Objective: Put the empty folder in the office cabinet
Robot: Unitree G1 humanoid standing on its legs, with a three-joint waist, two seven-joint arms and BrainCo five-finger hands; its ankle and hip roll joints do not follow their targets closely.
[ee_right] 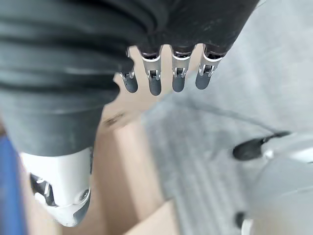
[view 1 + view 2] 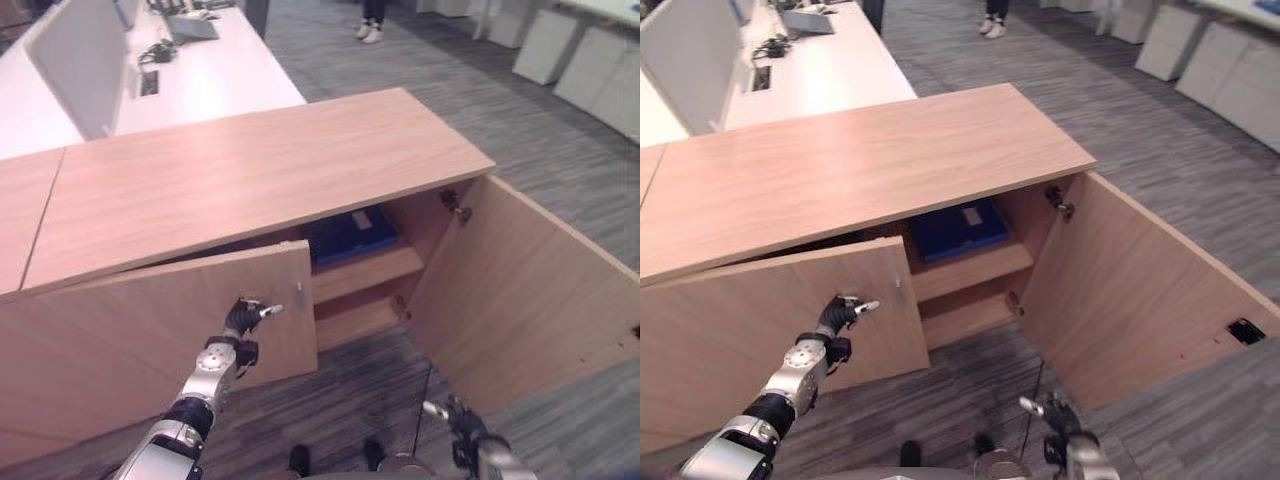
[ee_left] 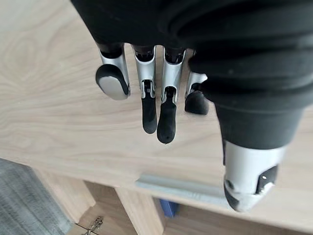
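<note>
Right hand (image 2: 462,425) hung low at the near edge of the head views, above the grey striped carpet floor (image 2: 560,150); its own wrist view showed the fingers (image 1: 154,83) straight and loose, holding nothing. Left hand (image 2: 243,318) was raised against the outer face of the light wooden left cabinet door (image 2: 150,320), close to that door's free edge and the slim silver bar handle (image 2: 299,297); from the wrist view the fingers (image 3: 149,112) pointed out relaxed over the wood grain, not curled round the handle (image 3: 176,188), and whether the tips touched the panel could not be told. That left door stood partly ajar. Light wooden right cabinet door (image 2: 520,290) was swung wide open, its inner face showing, a metal hinge (image 2: 455,207) near its top corner. Between the doors the low wooden office cabinet (image 2: 260,170) was open to view: a wooden inner shelf (image 2: 365,272) crossed the compartment, and the flat dark blue folder (image 2: 350,235) lay on that shelf under the cabinet top, a pale label on its cover. Beyond the cabinet stood a long white desk (image 2: 215,75) with a white upright divider panel (image 2: 75,60) and some dark cables and devices. Farther off, a person's legs and white shoes (image 2: 371,32) stood on the carpet, with white low cabinets (image 2: 585,60) at the far right.
</note>
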